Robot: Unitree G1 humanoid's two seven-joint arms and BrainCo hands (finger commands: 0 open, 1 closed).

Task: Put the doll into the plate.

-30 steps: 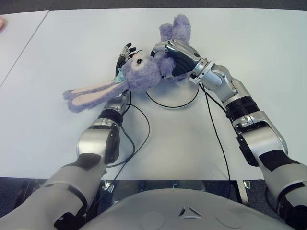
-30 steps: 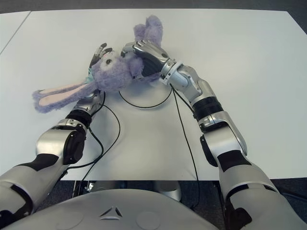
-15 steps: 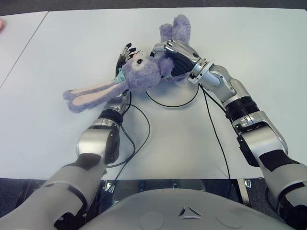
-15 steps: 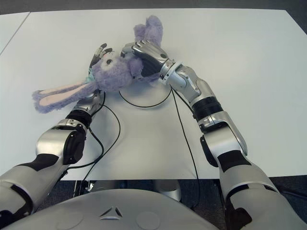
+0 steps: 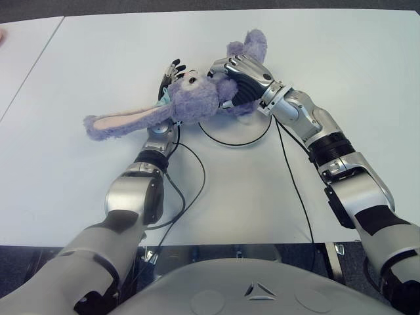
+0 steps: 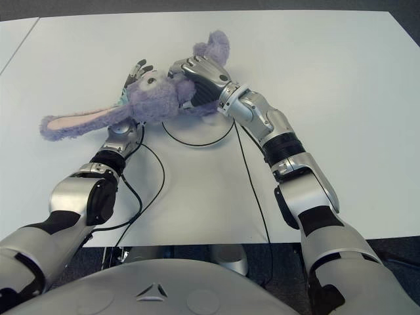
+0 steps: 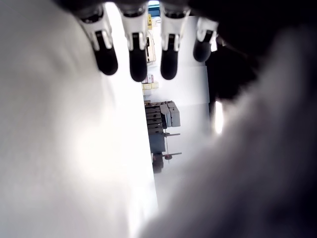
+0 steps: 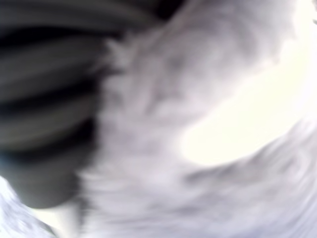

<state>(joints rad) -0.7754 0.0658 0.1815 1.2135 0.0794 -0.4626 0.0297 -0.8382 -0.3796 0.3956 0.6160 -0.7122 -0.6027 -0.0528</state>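
My right hand [image 5: 241, 80] is shut on the body of a purple plush rabbit doll [image 5: 191, 102] and holds it just above the table. The doll's head is to the left and its long ears [image 5: 121, 121] stick out further left, off the surface. Its feet [image 5: 252, 44] point away from me. Under the doll lies a white plate; only its dark rim [image 5: 236, 144] shows in front of my right hand. My left hand [image 5: 172, 71] is behind the doll's head with straight fingers, and the left wrist view shows fur [image 7: 247, 168] beside the fingertips [image 7: 137, 62].
Black cables [image 5: 190, 177] run from both wrists across the white table [image 5: 341, 72] towards me. A second table [image 5: 23, 52] adjoins on the left across a seam. The table's front edge [image 5: 236, 244] is close to my body.
The doll has tilted: its ears have risen off the table and swung up to the left, and its feet have shifted slightly right. My left hand has stayed in place.
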